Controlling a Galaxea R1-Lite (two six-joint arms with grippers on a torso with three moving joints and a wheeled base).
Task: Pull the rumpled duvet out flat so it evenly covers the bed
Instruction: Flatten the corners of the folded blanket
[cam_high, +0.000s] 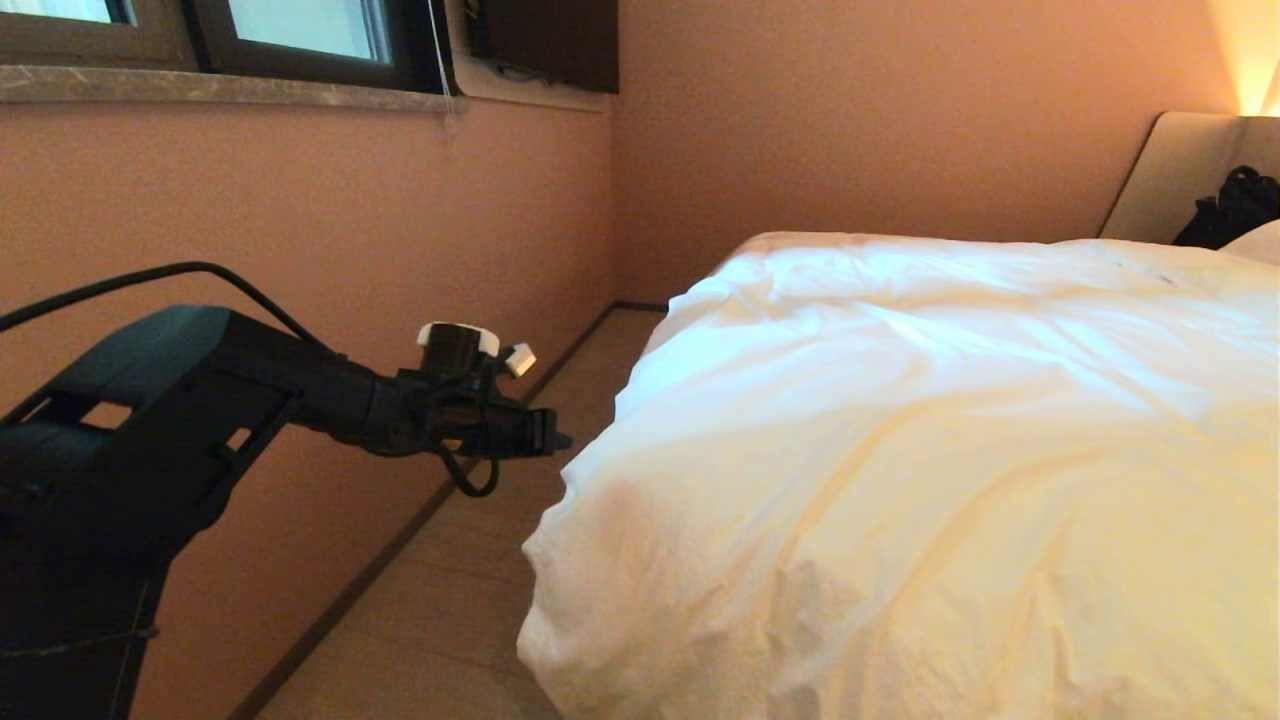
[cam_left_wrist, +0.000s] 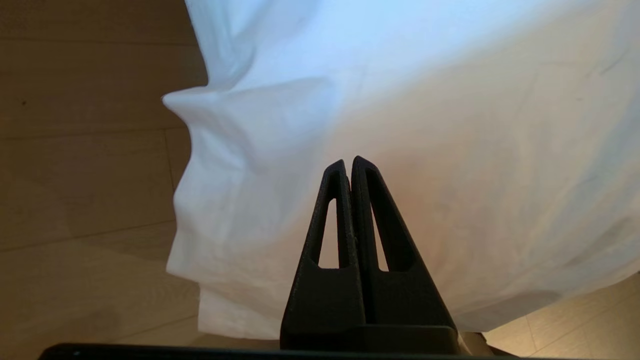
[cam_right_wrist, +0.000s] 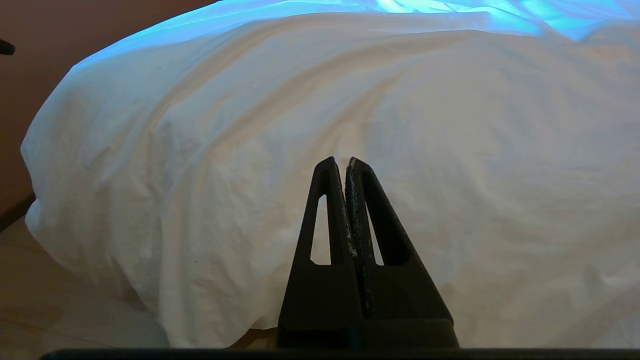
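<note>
Risk lies in the left gripper (cam_high: 545, 440), closed and empty just off the bed's foot corner, snagging or missing the duvet (cam_high: 900, 450) unless opened.

The room is dim and warm-toned, lit by a yellow lamp glow (cam_high: 1255, 50) at two o'clock in the head view, while cool daylight from the window (cam_high: 300, 30) at eleven o'clock washes the duvet (cam_high: 900, 450) bluish along its far side. Near folds glow yellow with soft shadows. The wrist views are slightly soft, and the closed fingers (cam_left_wrist: 332, 210) show as dark silhouettes.
</note>
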